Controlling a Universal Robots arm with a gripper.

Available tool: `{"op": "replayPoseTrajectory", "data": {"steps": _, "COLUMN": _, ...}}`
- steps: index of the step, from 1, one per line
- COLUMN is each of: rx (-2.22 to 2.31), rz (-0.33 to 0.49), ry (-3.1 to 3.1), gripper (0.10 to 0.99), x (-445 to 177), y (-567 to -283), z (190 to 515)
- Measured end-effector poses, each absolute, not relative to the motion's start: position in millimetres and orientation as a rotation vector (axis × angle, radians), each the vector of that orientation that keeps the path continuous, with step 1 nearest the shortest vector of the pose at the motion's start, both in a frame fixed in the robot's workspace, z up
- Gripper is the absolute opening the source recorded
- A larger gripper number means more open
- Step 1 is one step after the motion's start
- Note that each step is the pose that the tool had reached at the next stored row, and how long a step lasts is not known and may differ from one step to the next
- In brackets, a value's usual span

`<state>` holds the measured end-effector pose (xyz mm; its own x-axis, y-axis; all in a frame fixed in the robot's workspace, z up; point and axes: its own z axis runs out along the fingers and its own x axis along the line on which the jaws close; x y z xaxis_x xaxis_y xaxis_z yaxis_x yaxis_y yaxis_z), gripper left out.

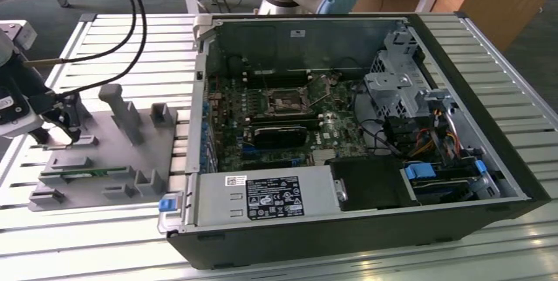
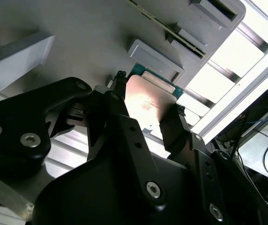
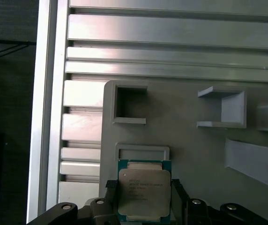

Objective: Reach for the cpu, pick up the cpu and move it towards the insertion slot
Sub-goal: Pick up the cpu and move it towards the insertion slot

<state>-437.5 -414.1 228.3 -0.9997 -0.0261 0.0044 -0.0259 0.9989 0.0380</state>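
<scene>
Closest to my wrist cameras, the end effector (image 2: 149,93) has its two black fingers (image 2: 170,129) set against opposite edges of the cpu (image 2: 148,101), narrowed to the chip's width, so I read this as a grasp made. The cpu's silver lid faces up between them in both wrist views (image 3: 143,194), right at the small holder on the grey fixture plate (image 3: 185,140). Whether it has come clear of the plate I cannot tell.

By my judgement the reach is done and the pick-up is at the gripping stage. The whole carry is left, because in the exterior view the end effector (image 1: 61,131) sits over the plate at that view's left, well apart from the insertion slot (image 1: 286,102).

Counting outward from there:
- one cpu
- one end effector with two fingers
- one fixture plate (image 1: 114,157)
- one green memory stick (image 1: 96,173) lying in the plate
- one slatted aluminium tabletop (image 1: 104,229) beneath
- one open computer case (image 1: 488,163)
- one motherboard (image 1: 261,124) carrying the single slot
</scene>
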Motion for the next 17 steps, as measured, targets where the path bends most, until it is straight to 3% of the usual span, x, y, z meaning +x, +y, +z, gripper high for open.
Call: {"op": "replayPoseTrajectory", "data": {"steps": 17, "rx": 0.041, "rz": -0.06, "ry": -3.136, "gripper": 0.541, "x": -437.5, "y": -414.1, "z": 236.4}}
